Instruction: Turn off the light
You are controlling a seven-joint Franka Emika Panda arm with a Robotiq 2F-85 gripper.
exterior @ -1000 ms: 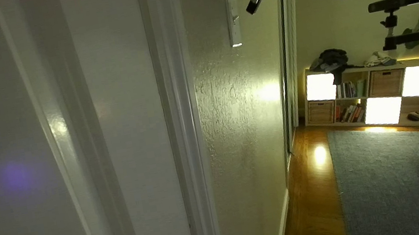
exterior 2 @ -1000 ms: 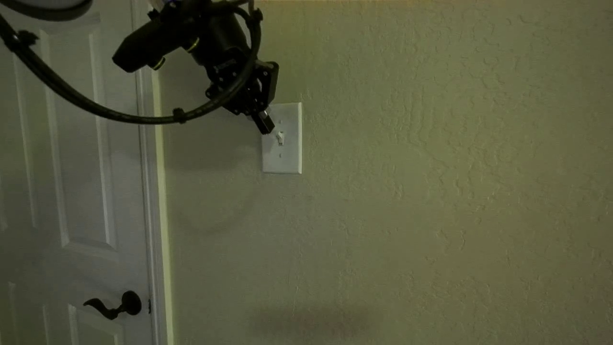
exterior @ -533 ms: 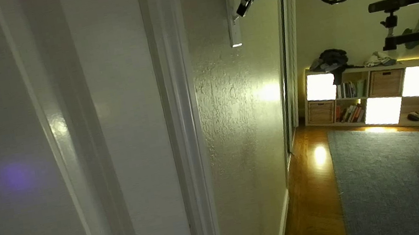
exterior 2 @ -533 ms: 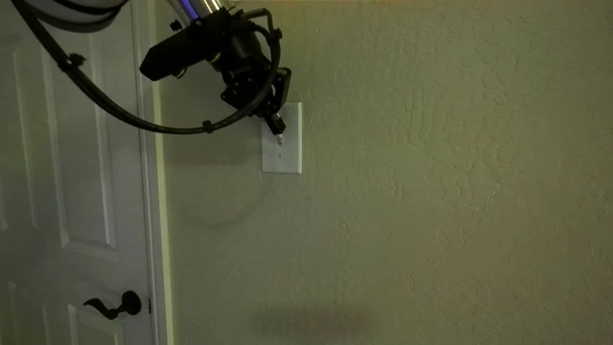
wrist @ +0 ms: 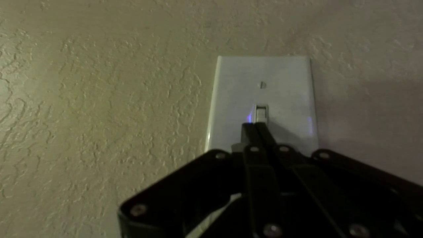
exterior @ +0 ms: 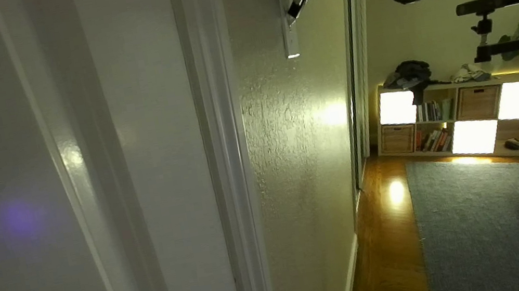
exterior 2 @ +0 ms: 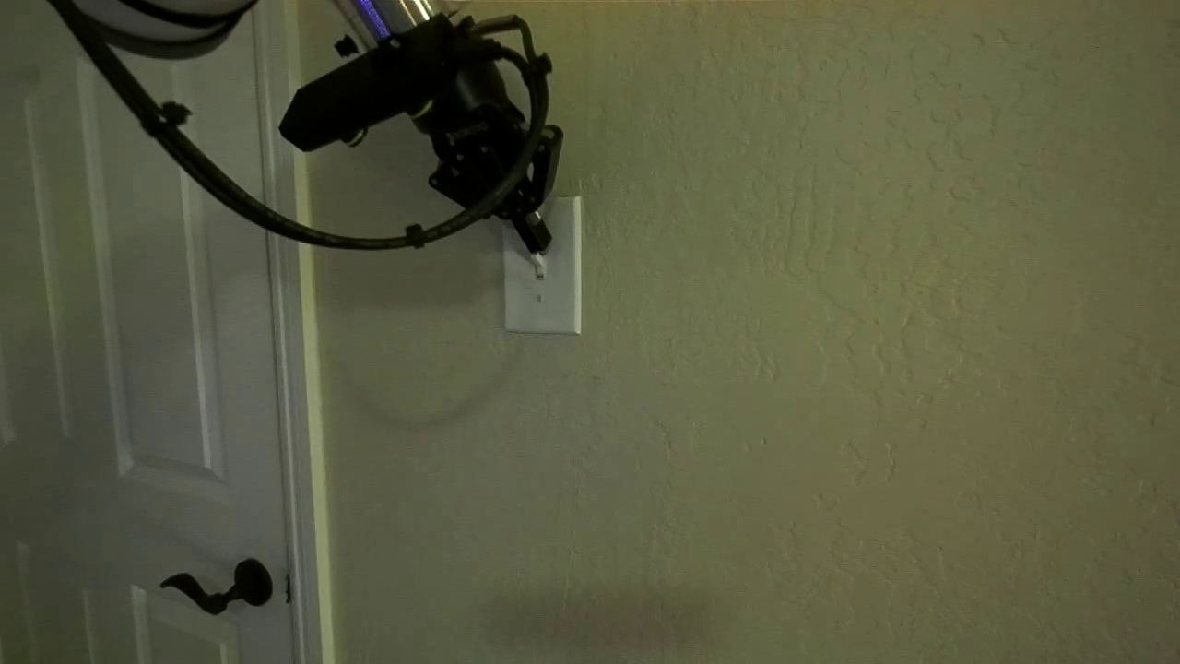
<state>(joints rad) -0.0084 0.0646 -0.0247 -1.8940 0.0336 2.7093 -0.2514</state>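
the black two-fingered gripper (wrist: pixel 254 124), jaws pressed together, had just moved in on the white toggle (wrist: pixel 261 114) at the centre of the white rectangular wall-mounted switch plate (wrist: pixel 264 95); contact was unclear, flicking seemingly next.

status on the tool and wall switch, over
Tool shut, tip right by the toggle, contact unclear. Switch plate partly covered. Nothing seen in the way.
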